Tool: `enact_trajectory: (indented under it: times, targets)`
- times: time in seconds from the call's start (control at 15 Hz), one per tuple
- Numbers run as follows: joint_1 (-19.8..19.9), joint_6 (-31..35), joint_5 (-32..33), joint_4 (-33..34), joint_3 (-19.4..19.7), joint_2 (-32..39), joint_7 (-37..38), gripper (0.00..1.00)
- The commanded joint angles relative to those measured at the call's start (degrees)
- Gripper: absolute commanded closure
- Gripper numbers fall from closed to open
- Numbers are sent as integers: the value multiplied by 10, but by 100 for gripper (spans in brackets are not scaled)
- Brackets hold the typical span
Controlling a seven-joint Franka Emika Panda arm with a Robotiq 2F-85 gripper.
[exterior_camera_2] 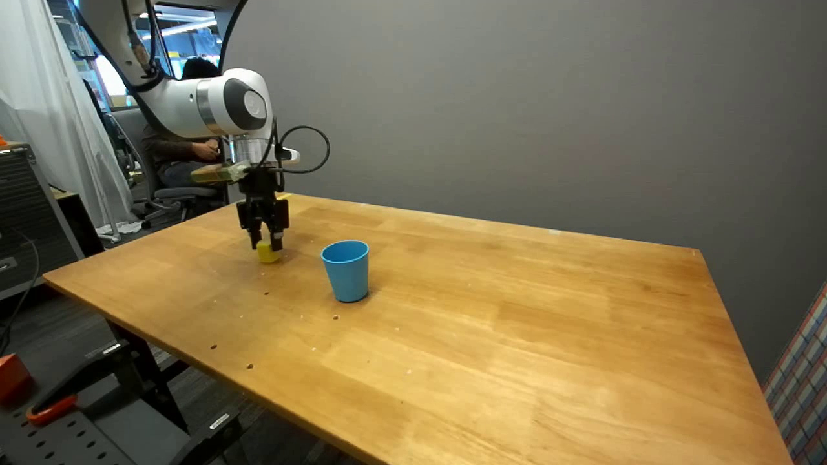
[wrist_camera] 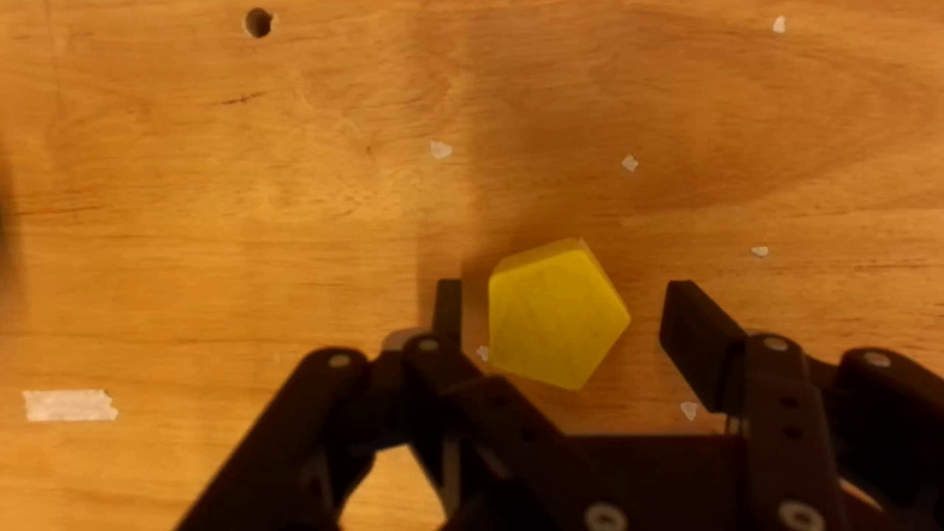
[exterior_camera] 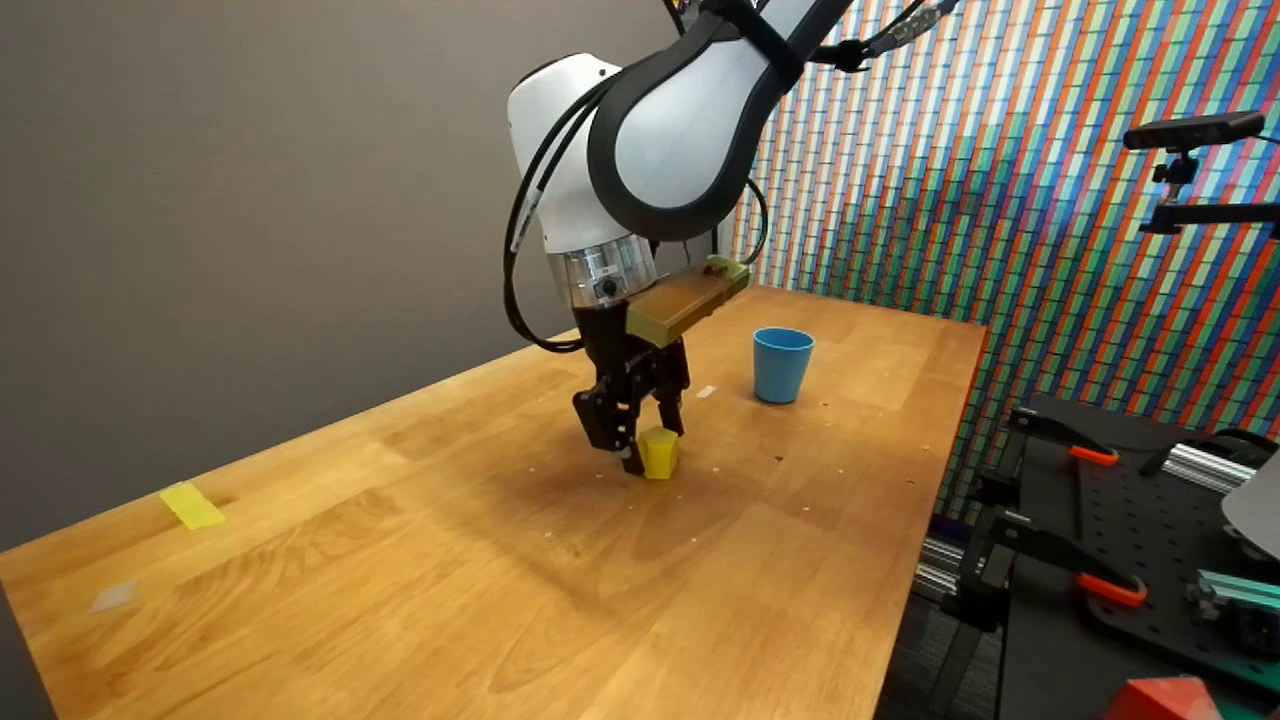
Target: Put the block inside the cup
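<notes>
The yellow block [wrist_camera: 557, 321] has a five-sided top and stands upright on the wooden table. It also shows in both exterior views [exterior_camera: 659, 456] [exterior_camera_2: 267, 254]. My gripper [wrist_camera: 562, 306] is open around the block, with a visible gap between the block and each finger in the wrist view. In both exterior views my gripper [exterior_camera: 650, 450] [exterior_camera_2: 265, 246] points down with its fingertips low beside the block. The blue cup [exterior_camera: 781, 368] stands upright on the table, apart from the gripper, and also shows in an exterior view [exterior_camera_2: 347, 274]. The inside bottom of the cup is hidden. The cup does not clearly show in the wrist view.
The wooden table [exterior_camera_2: 517, 323] has small white flecks and holes. A flat yellow tape piece [exterior_camera: 193, 505] lies on it. A grey wall [exterior_camera: 250, 200] runs along one long edge. A black cart with clamps [exterior_camera: 1110, 540] stands beside the other edge.
</notes>
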State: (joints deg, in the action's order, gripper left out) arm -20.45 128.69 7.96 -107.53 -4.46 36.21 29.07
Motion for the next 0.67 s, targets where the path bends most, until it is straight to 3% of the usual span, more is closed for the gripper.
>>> enact_trajectory:
  times: [0.0,0.2,0.6]
  targets:
    - [-6,-15,-1,25,11,11,-6,58]
    - [0,-34,-7,21,16,-2,-1,80]
    - [2,-113,45,4,82,-79,57,80]
